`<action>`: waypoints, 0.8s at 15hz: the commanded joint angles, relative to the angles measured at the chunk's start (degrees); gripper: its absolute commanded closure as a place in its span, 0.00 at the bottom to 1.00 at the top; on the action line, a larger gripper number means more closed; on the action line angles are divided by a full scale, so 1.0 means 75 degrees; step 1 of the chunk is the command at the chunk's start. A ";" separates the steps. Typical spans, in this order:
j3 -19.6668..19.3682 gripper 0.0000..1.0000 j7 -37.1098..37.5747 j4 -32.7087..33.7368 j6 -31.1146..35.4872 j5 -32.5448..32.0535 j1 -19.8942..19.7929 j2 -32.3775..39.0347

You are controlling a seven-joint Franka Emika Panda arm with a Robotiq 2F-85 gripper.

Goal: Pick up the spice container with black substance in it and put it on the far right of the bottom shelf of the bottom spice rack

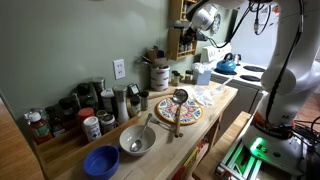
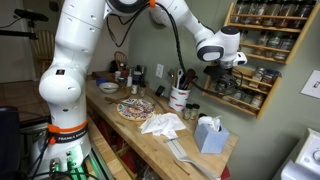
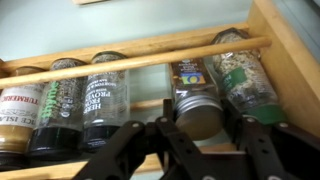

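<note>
Pale green wall backs a long butcher-block countertop (image 1: 205, 125), well below the gripper (image 1: 203, 20) in both exterior views. On the counter stand a round blue bowl (image 1: 100, 160), a white bowl (image 1: 137, 140) and a flat patterned plate (image 1: 178, 112). The white, smooth-shelled arm reaches to the wall, and the gripper (image 2: 222, 60) is right up against the bottom spice rack (image 2: 245, 92), a brown wooden frame of open tiers.

In the wrist view the gripper (image 3: 197, 152) shows as black angular metal linkages partly open. Directly ahead of it the bottom shelf (image 3: 130, 66) carries a row of cylindrical glass jars behind a thin, rounded wooden rail. The spice container (image 3: 195, 88), dark-labelled with a round silver cap facing the camera, sits between the linkages, nearer than its neighbours. The fingers pinch it. Just beside it, against the rack's wooden side wall, lies a jar of pale speckled herbs (image 3: 240, 72); on the other side are dark-filled jars (image 3: 105, 100).
</note>
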 commanded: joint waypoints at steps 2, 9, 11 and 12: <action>0.0193 0.12 -0.0589 -0.0141 0.0057 0.0392 -0.0195 -0.0049; 0.0075 0.00 -0.0570 -0.0253 -0.0233 0.0174 -0.0264 -0.0107; 0.0023 0.00 -0.0456 -0.0321 -0.0349 0.0073 -0.0255 -0.0153; -0.0001 0.00 -0.0425 -0.0351 -0.0426 0.0031 -0.0259 -0.0183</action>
